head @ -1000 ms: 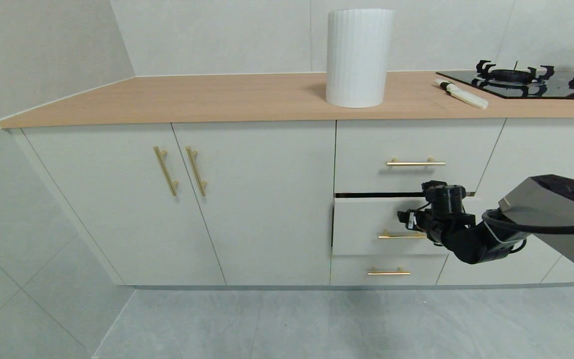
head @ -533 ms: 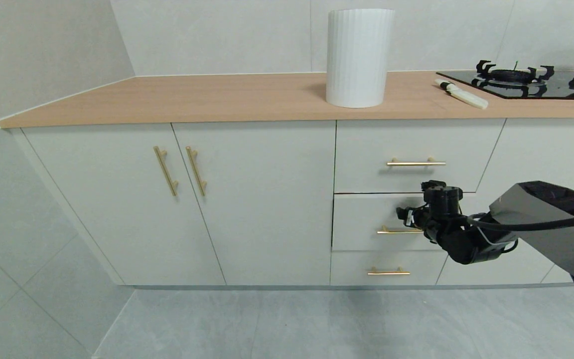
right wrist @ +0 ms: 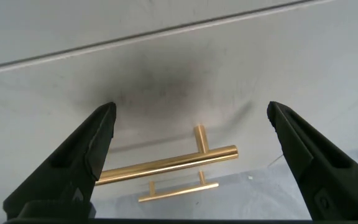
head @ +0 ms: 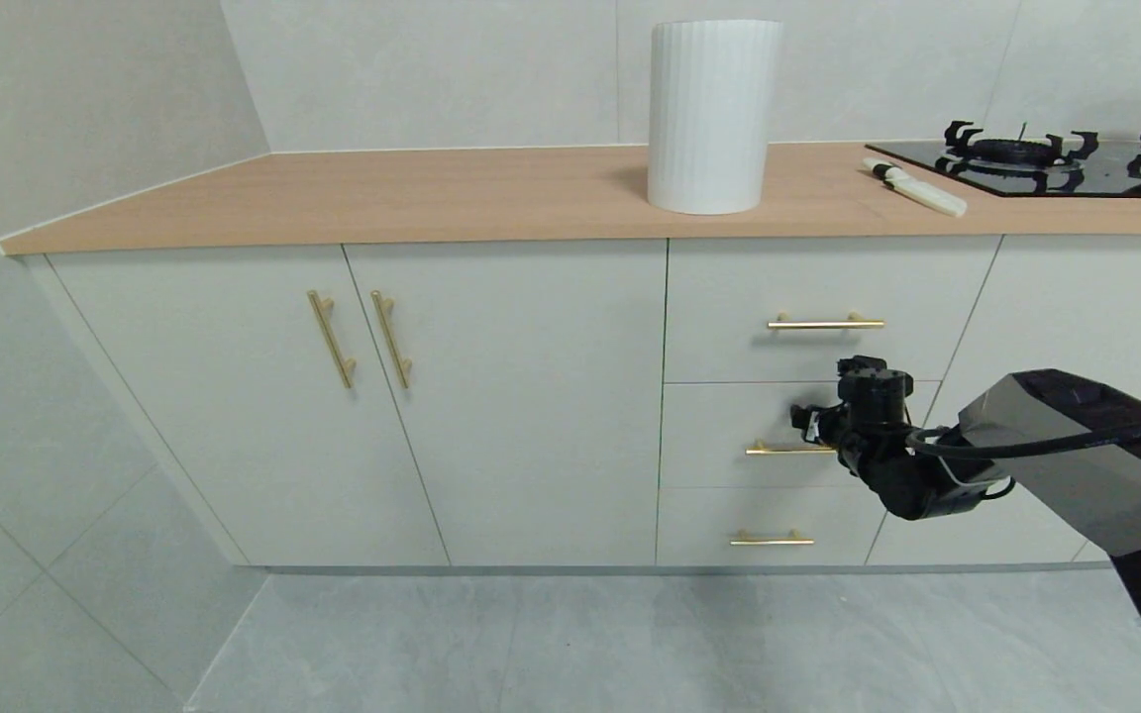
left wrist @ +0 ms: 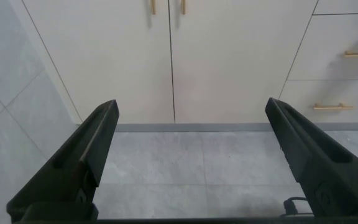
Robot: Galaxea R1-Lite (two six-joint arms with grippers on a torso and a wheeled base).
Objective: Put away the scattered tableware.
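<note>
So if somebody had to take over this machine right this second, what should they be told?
Right gripper: open, at the gold handle of the middle drawer, not clamped on it.
Left gripper: open and empty, low over the floor.
Things: a knife lies on the wooden countertop beside the stove.
Done: all three drawers look shut.
Left: the knife probably needs putting away; what is inside the drawers cannot be seen.

Wooden countertop (head: pixel 382 193) bears a white canister (head: pixel 709 114), knife (head: pixel 917 187), hob (head: pixel 1016 170).
</note>
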